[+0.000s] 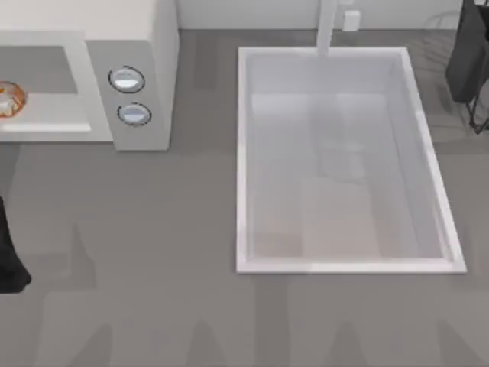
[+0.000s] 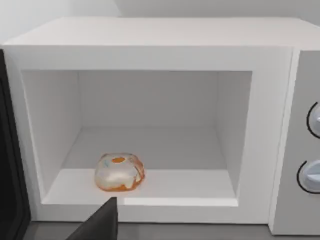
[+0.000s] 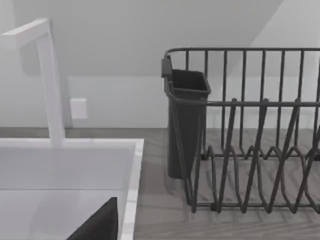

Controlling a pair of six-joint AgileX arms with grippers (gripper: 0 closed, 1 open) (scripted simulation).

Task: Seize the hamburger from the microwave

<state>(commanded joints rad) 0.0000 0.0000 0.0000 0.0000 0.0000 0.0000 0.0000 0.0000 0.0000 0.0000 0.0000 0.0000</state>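
Note:
The white microwave (image 1: 141, 46) stands at the table's back left, its front cavity open and its two knobs (image 1: 126, 79) on the side panel. The hamburger (image 2: 119, 172), small, round and orange-brown with whitish patches, lies on the cavity floor near the front lip, toward the door side; from above it sits at the far left edge (image 1: 9, 99). My left arm (image 1: 8, 260) is at the left edge, in front of the microwave (image 2: 150, 55). A dark part of my left gripper (image 2: 102, 222) sits just outside the cavity sill, apart from the hamburger.
The microwave's dark door (image 2: 10, 175) stands swung open beside the cavity. A large white sink (image 1: 243, 153) with a faucet (image 1: 327, 27) fills the middle right. A black dish rack (image 3: 250, 150) with a cutlery holder (image 3: 185, 120) is at the back right, near my right gripper (image 3: 97, 222).

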